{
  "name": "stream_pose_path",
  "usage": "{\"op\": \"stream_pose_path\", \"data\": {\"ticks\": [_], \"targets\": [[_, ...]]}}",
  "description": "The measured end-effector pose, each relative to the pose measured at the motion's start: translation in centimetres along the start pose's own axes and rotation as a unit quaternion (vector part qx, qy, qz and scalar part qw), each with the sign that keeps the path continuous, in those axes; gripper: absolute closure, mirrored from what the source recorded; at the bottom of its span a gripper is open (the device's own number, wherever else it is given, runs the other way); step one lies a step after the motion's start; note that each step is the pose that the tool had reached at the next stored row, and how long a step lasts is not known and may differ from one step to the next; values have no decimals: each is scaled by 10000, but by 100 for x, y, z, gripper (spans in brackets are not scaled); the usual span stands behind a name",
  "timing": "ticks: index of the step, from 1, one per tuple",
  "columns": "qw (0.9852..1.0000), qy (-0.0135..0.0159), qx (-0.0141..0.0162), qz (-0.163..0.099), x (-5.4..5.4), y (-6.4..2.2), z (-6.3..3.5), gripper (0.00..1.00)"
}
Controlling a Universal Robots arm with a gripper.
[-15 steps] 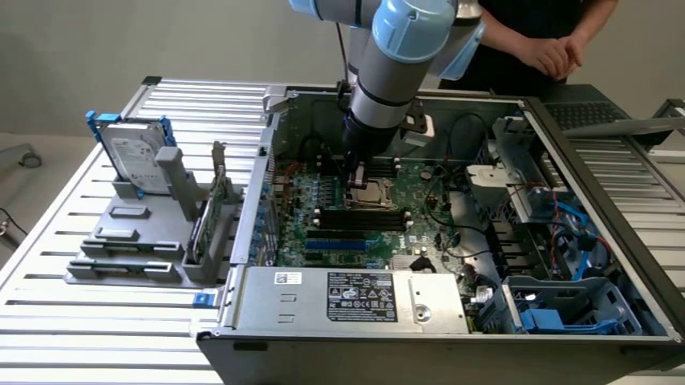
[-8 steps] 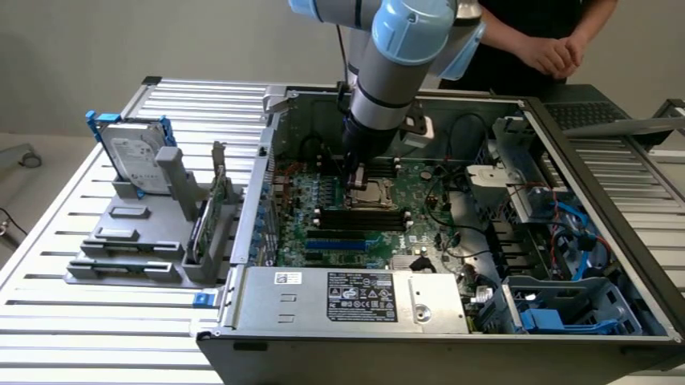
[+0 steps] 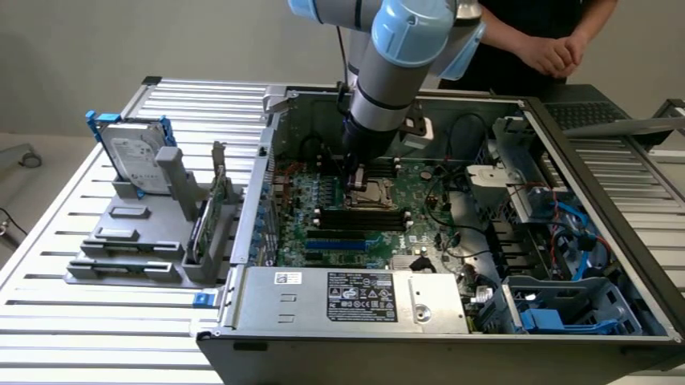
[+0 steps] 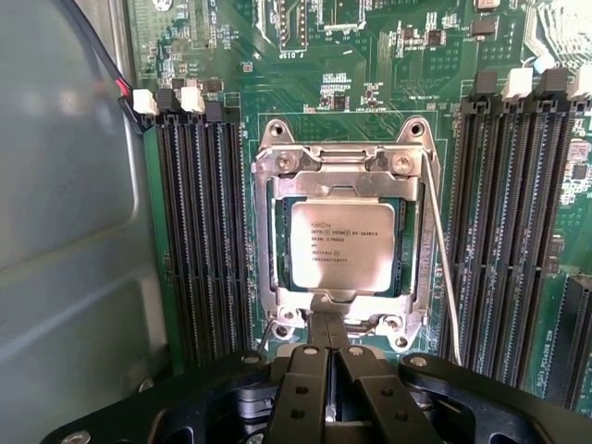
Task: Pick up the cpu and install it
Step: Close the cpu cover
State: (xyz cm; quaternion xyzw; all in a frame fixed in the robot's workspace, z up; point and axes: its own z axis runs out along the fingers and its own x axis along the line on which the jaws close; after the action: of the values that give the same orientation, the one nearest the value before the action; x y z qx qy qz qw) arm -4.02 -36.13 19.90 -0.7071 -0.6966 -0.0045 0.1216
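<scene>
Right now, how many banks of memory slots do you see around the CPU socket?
2. One bank runs beside the socket, next to the grey panel; the other bank runs along the socket's opposite side. More may be hidden by the arm.

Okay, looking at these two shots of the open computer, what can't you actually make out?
Wrist view: the socket frame has its near edge covered by the shut gripper; whether they touch cannot be told.
Wrist view: the lowest print on the cpu is too small to read.
Exterior view: the person is cut off by the top edge.
</scene>
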Motion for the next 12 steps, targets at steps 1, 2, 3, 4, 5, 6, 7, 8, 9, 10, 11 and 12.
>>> {"op": "stream_pose_path", "data": {"ticks": [1, 2, 3, 4, 5, 6, 7, 8, 9, 10, 11, 12], "targets": [[10000, 0, 0, 0, 0, 0, 1, 89], [10000, 0, 0, 0, 0, 0, 1, 89], [10000, 0, 0, 0, 0, 0, 2, 89], [10000, 1, 0, 0, 0, 0, 2, 89], [10000, 1, 0, 0, 0, 0, 3, 89], [10000, 3, 0, 0, 0, 0, 3, 89], [10000, 7, 0, 0, 0, -1, 4, 89], [10000, 10, 1, 0, 0, -1, 4, 89], [10000, 11, 2, 0, 0, -2, 3, 89], [10000, 14, 2, -1, 0, -3, 4, 89], [10000, 16, 3, 0, 0, -4, 4, 89], [10000, 18, 3, 0, 0, -5, 4, 89]]}}
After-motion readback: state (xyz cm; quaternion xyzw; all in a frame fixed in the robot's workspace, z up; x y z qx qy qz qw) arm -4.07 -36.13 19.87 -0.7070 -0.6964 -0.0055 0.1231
